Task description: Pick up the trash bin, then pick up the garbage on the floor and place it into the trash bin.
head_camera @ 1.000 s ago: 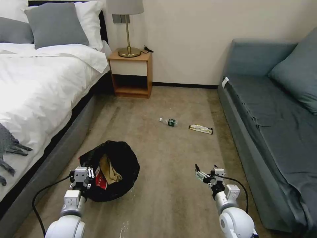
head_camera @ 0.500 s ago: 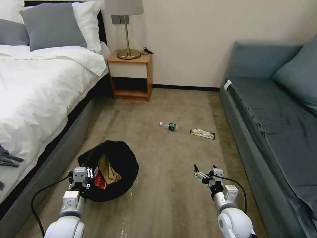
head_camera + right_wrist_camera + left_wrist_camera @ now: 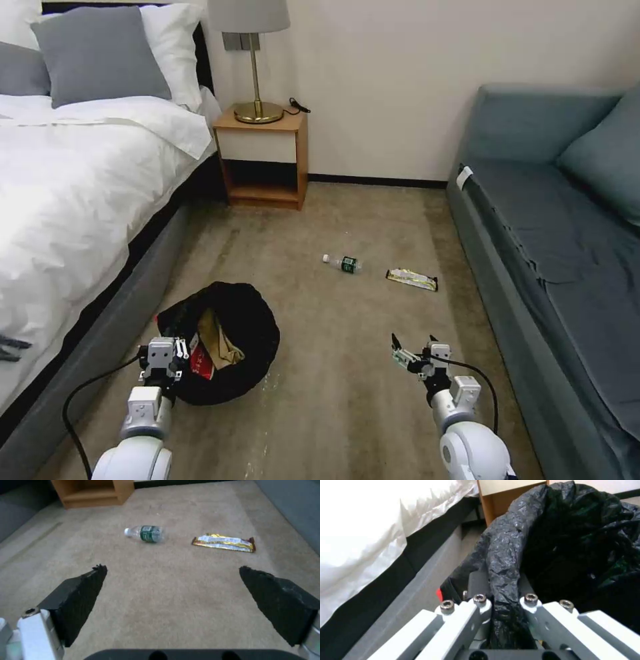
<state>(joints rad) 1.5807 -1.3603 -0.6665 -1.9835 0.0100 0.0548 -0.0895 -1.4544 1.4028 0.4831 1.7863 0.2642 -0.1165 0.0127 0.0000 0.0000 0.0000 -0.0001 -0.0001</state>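
Carpeted floor (image 3: 347, 400) lies between bed (image 3: 73, 200) and sofa (image 3: 553, 267). Our left gripper (image 3: 163, 352) clamps the trash bin (image 3: 250, 333) rim; our right gripper (image 3: 412, 349) hovers fingers apart, near the bottle (image 3: 344, 263) and wrapper (image 3: 412, 279).

- A bedroom, like a hotel room or a home.
- On the left stands a bed (image 3: 73, 200) with white linen and grey and white pillows (image 3: 100, 57).
- At the far wall, beside the bed, a wooden nightstand (image 3: 261, 160) bears a brass lamp (image 3: 252, 67).
- Along the right runs a grey-blue sofa (image 3: 560, 253) with 1 cushion.
- Beige carpet (image 3: 333, 400) covers the floor between them.
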